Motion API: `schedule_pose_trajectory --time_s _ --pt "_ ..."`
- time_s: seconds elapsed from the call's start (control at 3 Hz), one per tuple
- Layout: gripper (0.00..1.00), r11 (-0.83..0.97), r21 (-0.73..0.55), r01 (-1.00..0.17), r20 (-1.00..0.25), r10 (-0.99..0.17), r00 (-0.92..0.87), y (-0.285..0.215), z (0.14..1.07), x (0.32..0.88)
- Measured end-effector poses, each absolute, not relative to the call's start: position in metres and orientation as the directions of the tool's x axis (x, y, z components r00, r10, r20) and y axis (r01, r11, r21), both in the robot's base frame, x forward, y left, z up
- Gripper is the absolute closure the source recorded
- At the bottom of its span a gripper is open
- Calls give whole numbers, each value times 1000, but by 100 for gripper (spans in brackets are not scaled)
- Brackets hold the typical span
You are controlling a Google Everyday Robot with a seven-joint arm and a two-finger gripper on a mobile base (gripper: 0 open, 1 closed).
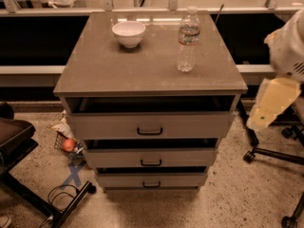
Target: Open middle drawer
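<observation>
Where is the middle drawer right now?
In the camera view, the middle drawer sits centre-low between the top drawer and the bottom drawer; the gripper hangs right of the cabinet.

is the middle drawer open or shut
Looks shut: the middle drawer sits in line with the top drawer and no box shows. The claw hangs at the right, away from it.

The gripper (274,103) hangs at the right edge, beside the cabinet (95,70) and apart from it. In front of the middle drawer (190,157) the floor is free, so its handle (151,163) is reachable from the front. Top drawer (199,126) is directly above, bottom drawer (118,180) directly below. Obstacles: chair base (266,152) on the right, under the gripper; black chair (16,139) w/ cable (56,197) on the left; apple (69,145) near the cabinet's left-bottom corner. On top, bowl (128,33) & bottle (188,41) stand apart.
</observation>
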State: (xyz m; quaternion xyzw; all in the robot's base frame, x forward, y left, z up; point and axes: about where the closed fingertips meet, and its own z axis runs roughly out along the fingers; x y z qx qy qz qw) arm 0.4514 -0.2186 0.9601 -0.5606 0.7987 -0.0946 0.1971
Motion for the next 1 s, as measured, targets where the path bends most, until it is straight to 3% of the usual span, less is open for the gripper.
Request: schedule_pose_trajectory --time_s 0.67,1.0 --pt "0 500 -359 -788 -279 -863 -420 -238 837 455" --pt "0 549 -320 -772 -383 -820 -425 -241 778 463"
